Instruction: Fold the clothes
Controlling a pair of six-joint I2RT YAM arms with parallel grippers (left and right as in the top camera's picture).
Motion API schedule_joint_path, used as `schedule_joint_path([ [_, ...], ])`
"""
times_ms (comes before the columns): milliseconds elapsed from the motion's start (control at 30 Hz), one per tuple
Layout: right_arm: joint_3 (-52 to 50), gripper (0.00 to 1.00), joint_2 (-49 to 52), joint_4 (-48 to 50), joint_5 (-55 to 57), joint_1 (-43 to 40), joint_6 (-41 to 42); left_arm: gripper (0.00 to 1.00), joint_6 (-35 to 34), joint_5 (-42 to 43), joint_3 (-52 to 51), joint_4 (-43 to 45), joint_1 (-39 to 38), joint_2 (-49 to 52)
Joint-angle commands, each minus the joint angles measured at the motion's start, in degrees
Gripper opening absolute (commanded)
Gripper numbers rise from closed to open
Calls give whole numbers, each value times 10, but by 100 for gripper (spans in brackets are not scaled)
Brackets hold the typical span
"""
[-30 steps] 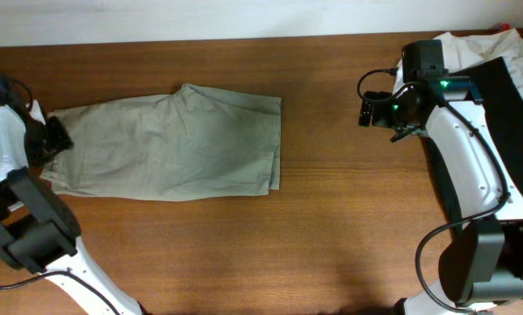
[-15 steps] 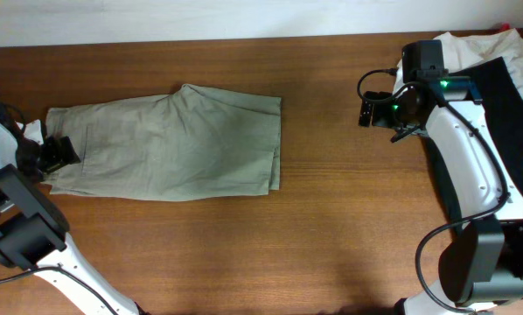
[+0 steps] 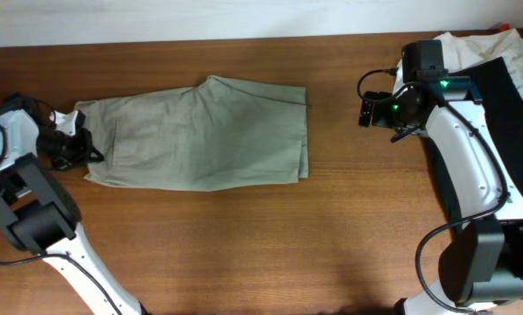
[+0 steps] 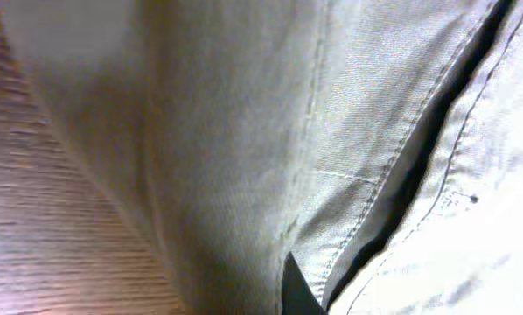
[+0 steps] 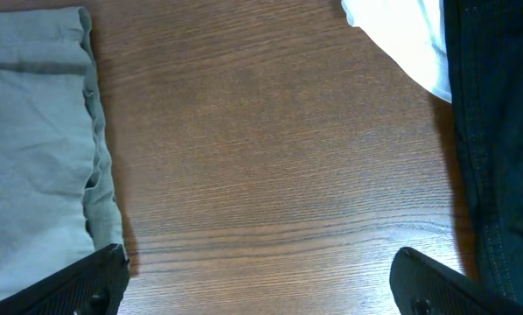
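1. Looking at the olive shorts (image 3: pixel 196 133), lying flat on the table (image 3: pixel 244 236) left of centre, leg hems pointing toward the middle; layered edges there suggesting one lengthwise fold already in.
2. Judging the crosswise fold as not yet made, with the cloth lying at full length.
3. Finding the left gripper (image 3: pixel 69 147) touching the waist end; wrist view filled with fabric, and the gripper is clamped on it.
4. Finding the right gripper (image 5: pixel 261 289) hovering over bare wood apart from the shorts, fingers spread wide, carrying nothing.
5. Noting a white garment (image 3: pixel 471 44) and a dark garment (image 3: pixel 517 96) heaped at the right edge, probably awaiting folding.
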Motion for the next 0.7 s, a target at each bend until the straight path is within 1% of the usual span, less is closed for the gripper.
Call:
schedule_joint_path([
  [0, 9, 99, 0, 0, 5, -4, 7, 0, -41, -63, 21, -53, 13, 94],
  [33, 9, 99, 0, 0, 5, -4, 7, 0, -86, -98, 90, -101, 29, 94],
  [67, 9, 99, 0, 0, 5, -4, 7, 0, -111, -107, 161, -147, 38, 94],
  [100, 9, 99, 0, 0, 5, -4, 7, 0, -125, -112, 216, -181, 42, 94],
  [133, 9, 98, 0, 0, 5, -4, 7, 0, -154, -144, 310, -237, 41, 94],
  [167, 9, 99, 0, 0, 5, -4, 7, 0, -166, -166, 380, -275, 40, 94],
  [200, 9, 99, 0, 0, 5, -4, 7, 0, -166, -173, 446, -296, 38, 92],
  [233, 9, 99, 0, 0, 5, -4, 7, 0, -175, -169, 469, -296, 36, 73],
  [267, 9, 99, 0, 0, 5, -4, 7, 0, -183, -169, 472, -296, 32, 54],
  [367, 9, 99, 0, 0, 5, -4, 7, 0, -178, -166, 472, -296, 7, -8],
  [400, 9, 99, 0, 0, 5, -4, 7, 0, -176, -155, 472, -296, -13, -33],
  [467, 9, 99, 0, 0, 5, -4, 7, 0, -156, -101, 472, -296, -52, -71],
  [500, 9, 98, 0, 0, 5, -4, 7, 0, -156, -88, 472, -296, -82, -94],
  [567, 9, 99, 0, 0, 5, -4, 7, 0, -156, -90, 472, -295, -151, -127],
  [667, 9, 99, 0, 0, 5, -4, 7, 0, -157, -111, 459, -295, -245, -127],
])
